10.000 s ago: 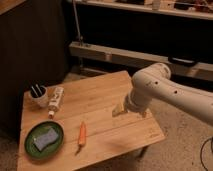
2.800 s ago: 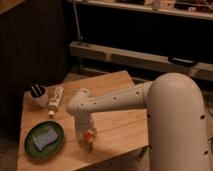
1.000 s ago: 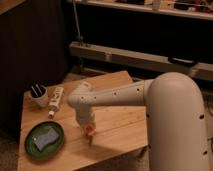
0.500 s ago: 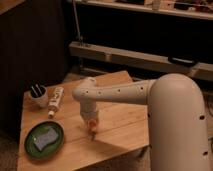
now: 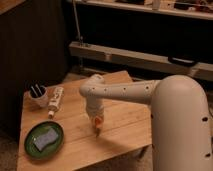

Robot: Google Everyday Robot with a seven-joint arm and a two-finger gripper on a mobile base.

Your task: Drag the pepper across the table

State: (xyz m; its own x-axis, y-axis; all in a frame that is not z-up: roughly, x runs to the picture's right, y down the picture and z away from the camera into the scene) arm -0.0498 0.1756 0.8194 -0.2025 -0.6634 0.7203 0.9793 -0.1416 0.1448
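Here the gripper [image 5: 95,118] points down over the light-wood table [image 5: 125,142], clenched on the orange pepper [image 5: 98,125] near its front edge.

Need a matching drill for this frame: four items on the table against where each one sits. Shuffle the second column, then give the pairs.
1. pepper
2. white tube
3. blue-grey sponge
4. white cup

A. on the green plate
B. far corner of the table
C. mid-table, at the tip of the gripper, which is shut on it
D. lying flat beside the cup

Pairs: 1-C, 2-D, 3-A, 4-B
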